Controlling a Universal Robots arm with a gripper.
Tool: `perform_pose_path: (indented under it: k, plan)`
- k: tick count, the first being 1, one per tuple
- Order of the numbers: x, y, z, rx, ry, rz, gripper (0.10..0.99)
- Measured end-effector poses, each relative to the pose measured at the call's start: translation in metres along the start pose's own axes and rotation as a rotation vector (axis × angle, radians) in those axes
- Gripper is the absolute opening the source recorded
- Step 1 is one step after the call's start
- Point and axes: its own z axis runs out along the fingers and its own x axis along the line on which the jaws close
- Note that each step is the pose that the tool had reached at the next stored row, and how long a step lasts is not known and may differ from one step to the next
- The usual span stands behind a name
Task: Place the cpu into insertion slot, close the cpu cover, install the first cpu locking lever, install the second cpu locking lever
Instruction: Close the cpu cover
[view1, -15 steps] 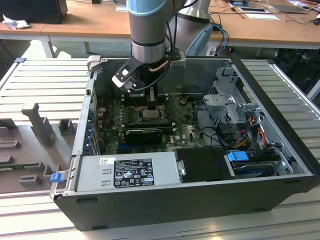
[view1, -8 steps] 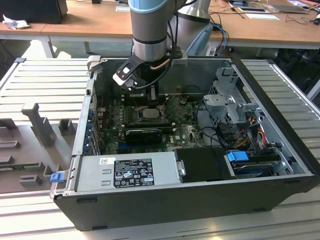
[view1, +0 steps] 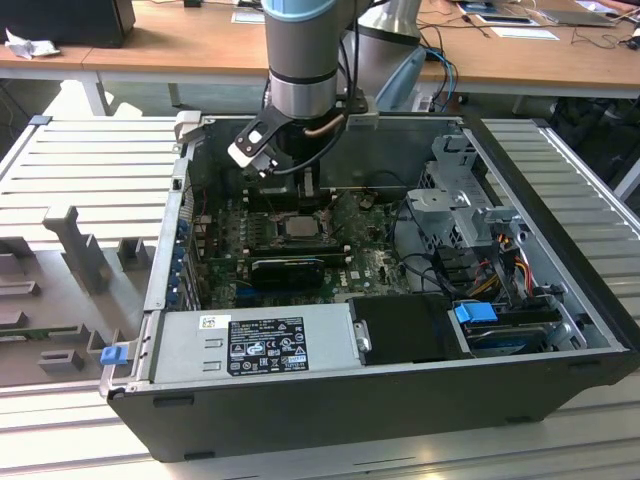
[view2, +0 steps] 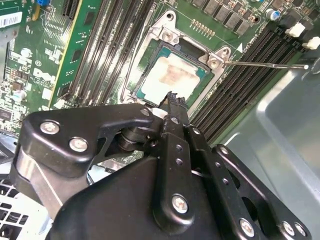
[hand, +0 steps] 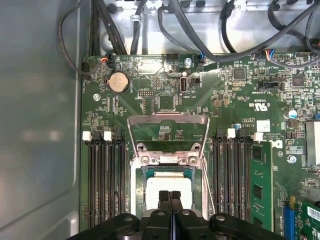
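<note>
Exterior view: one open computer case standing on a grey slatted bench, with one robot arm reaching down into it.
- One motherboard, lying on the case floor.
- One power supply, set along the case's near edge.
- One grey fixture, on the bench at the exterior view's left, apart from the case.
- One cpu, silvery top, seated flat in its socket near the middle of the motherboard.
- One cpu cover, swung up and open on its hinge at one side of the socket. The board shows through its square opening, and it stands clear of the cpu.
- One thin locking lever, jutting out from a socket corner, unlatched.
- Two banks of memory slots, one on each side of the socket.
- One coin cell, beyond the raised cover.
- One end effector, its two black fingers pressed together with nothing gripped. The tips sit over the cpu's edge; whether they touch it cannot be told.
</note>
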Motion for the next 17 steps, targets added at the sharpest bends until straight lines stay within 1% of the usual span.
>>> perform_pose_path:
  k: [2,9,12,17]
  plan:
    - [0.0001,0.0001,-0.0020,0.000,0.0001,0.000,0.106]
    - [0.0002,0.0003,-0.0039,0.000,0.0001,-0.001,0.106]
    - [0.0003,0.0004,-0.0061,0.000,0.0000,-0.001,0.106]
    - [0.0007,0.0010,-0.0140,0.000,0.0000,-0.001,0.106]
